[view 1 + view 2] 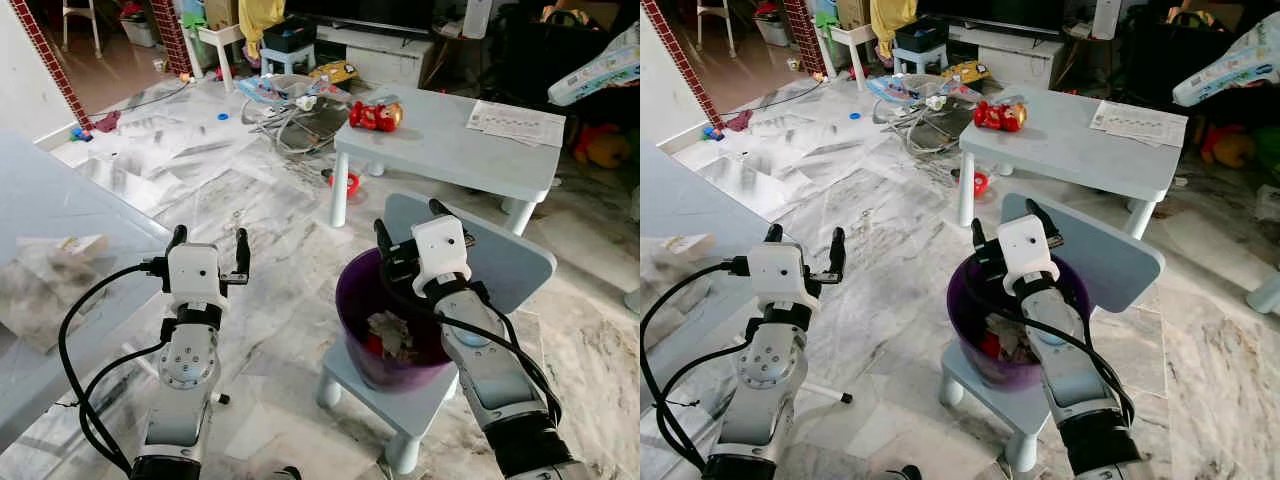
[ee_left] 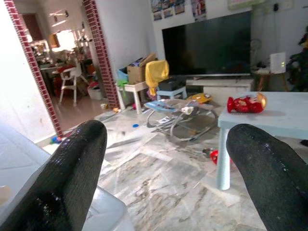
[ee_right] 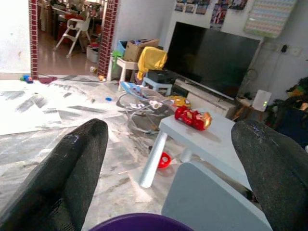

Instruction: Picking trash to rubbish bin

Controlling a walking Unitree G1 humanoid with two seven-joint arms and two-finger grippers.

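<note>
At the far left, a pale grey tabletop (image 1: 60,200) with a smooth, glossy surface is carrying a crumpled, translucent plastic wrapper (image 1: 45,270), lying near its front edge and well apart from both arms. Just to its right the left gripper (image 1: 208,247) is hovering over the veined grey-and-white marble floor (image 1: 270,200), its two long black textured fingers (image 2: 72,178) standing wide apart with nothing between them, a black cable looping from its white boxy wrist housing.

Further right, a round purple plastic bin (image 1: 350,300) is sitting on the seat of a small light-blue child's chair (image 1: 500,265) with stubby white legs. Inside the bin, crumpled paper and a bit of red trash (image 1: 385,335) are lying in a heap. The right gripper (image 1: 410,228) is hanging over the bin's far rim, close to the chair's curved backrest, its jaws spread open and empty.

Beyond the chair, a low rectangular light-blue tabletop (image 1: 440,140) on white cylindrical legs is holding a shiny red and gold toy (image 1: 375,115) near its left end and a flat printed sheet (image 1: 515,122) toward its right end. A wire-framed baby bouncer (image 1: 285,100) is resting on the floor to the far left of that table.
</note>
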